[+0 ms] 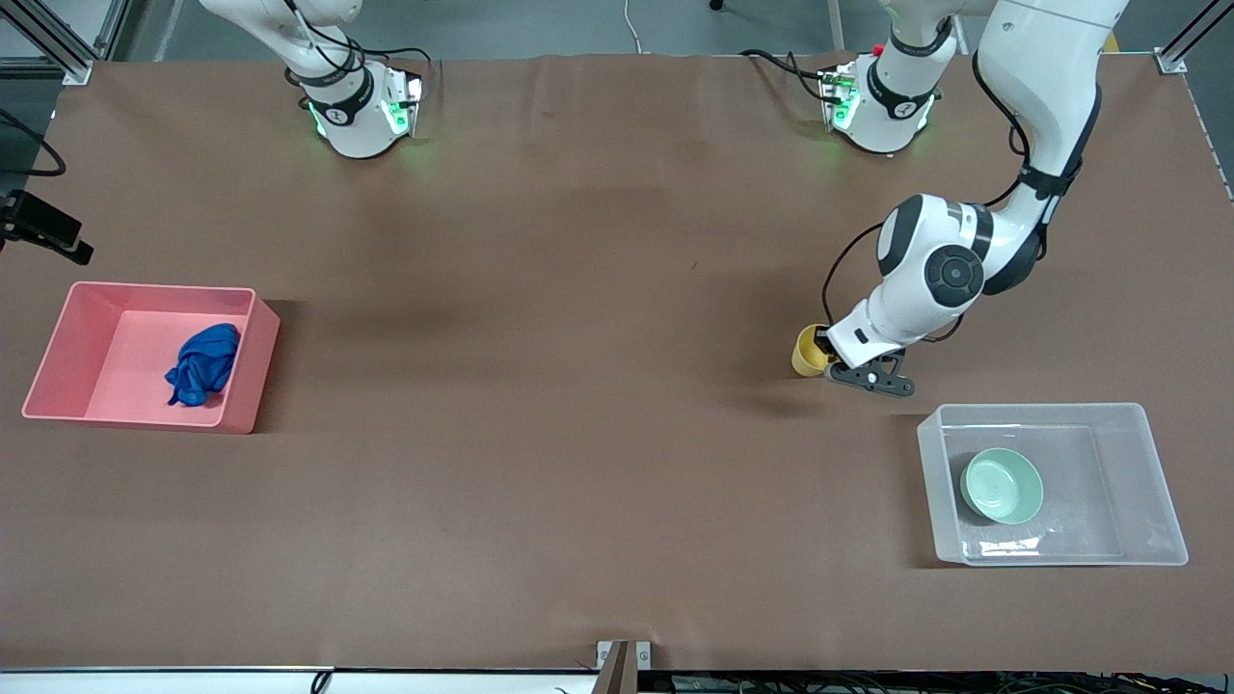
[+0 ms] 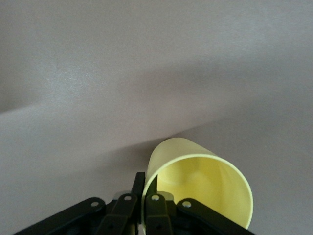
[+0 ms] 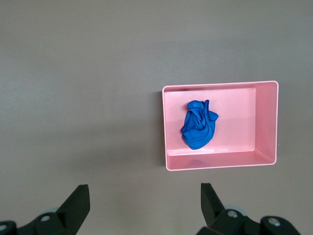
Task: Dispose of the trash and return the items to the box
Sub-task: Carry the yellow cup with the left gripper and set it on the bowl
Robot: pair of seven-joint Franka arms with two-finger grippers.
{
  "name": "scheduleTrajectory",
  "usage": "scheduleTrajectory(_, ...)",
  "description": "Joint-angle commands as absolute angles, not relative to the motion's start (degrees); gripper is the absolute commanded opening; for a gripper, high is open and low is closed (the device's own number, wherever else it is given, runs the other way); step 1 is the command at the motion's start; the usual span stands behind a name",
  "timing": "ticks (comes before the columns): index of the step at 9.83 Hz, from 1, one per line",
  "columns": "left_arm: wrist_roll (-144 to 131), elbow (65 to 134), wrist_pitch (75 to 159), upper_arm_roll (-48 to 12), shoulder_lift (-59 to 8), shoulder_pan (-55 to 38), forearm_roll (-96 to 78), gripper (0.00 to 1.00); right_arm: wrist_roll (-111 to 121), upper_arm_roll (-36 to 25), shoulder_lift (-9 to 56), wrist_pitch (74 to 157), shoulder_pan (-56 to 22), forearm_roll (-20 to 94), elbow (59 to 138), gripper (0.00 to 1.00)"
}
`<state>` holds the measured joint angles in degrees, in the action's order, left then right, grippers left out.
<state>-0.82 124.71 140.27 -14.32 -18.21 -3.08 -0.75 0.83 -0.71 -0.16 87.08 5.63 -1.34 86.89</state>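
Front view: brown tabletop (image 1: 578,386), matte, faintly creased, with aluminium frame posts at its corners. Pink bin (image 1: 58,347) toward the right arm's end, holding the blue trash (image 1: 202,363). Clear box (image 1: 1152,482) toward the left arm's end, holding the mint-green bowl (image 1: 1003,485). Yellow cup (image 1: 806,352) upright, farther from the camera than the box, gripped at the rim by the left gripper (image 1: 837,364). Right gripper at the left edge of this view.

Left wrist view: left gripper (image 2: 142,200) with fingers (image 2: 155,205) closed on the cup (image 2: 205,186) wall, one inside the rim, one outside. Open mouth of the cup toward the lens. Plain tabletop (image 2: 146,73) under it, crossed by soft shadows.

Right wrist view: right gripper (image 3: 144,208) high over the tabletop (image 3: 78,98) beside the bin (image 3: 266,122), fingers (image 3: 76,205) spread wide, empty, arm waiting. Trash (image 3: 198,125) on the bin floor.
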Motion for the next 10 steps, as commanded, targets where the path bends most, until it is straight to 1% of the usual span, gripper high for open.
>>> scheduleTrajectory(1, 2.71, 118.96, 131.18, -12.84, -16.09, -2.20, 0.35, 0.00, 0.53, -0.88, -1.41, 87.01, 5.80, -1.58, 88.15, 1.00)
scheduleTrajectory(2, 4.99, 112.91, 125.22, -10.40, -16.87, -2.11, 0.35, 0.00, 0.53, -0.97, -1.41, 87.01, 5.80, -1.32, 88.15, 1.00)
scheduleTrajectory(3, 8.49, 106.94, 121.15, -7.67, -18.35, -2.11, 0.26, 0.00, 0.53, -0.97, -1.41, 87.01, 5.80, -1.23, 88.24, 1.00)
scheduleTrajectory(4, 11.48, 101.22, 119.37, -4.43, -20.54, -2.11, 0.09, 0.00, 0.53, -0.88, -1.41, 87.01, 5.80, -1.23, 88.33, 1.00)
scheduleTrajectory(5, 11.77, 96.46, 119.36, -1.61, -23.52, -2.02, -0.09, 0.00, 0.53, -0.88, -1.49, 86.92, 5.54, -1.23, 88.33, 1.00)
scheduleTrajectory(7, 12.30, 85.83, 119.44, 3.84, -31.69, -2.11, -0.61, 0.00, 0.70, -0.88, -1.32, 87.27, 5.71, -1.23, 88.16, 1.00)
scheduleTrajectory(9, 17.02, 80.01, 119.44, 8.50, -37.42, -1.76, -5.67, 0.00, 1.05, -0.97, -1.49, 86.93, 5.89, -1.23, 88.24, 1.00)
scheduleTrajectory(10, 20.01, 79.11, 119.44, 10.79, -39.01, -1.67, -9.28, 0.00, 1.05, -0.97, -1.49, 86.92, 5.89, -1.23, 88.24, 1.00)
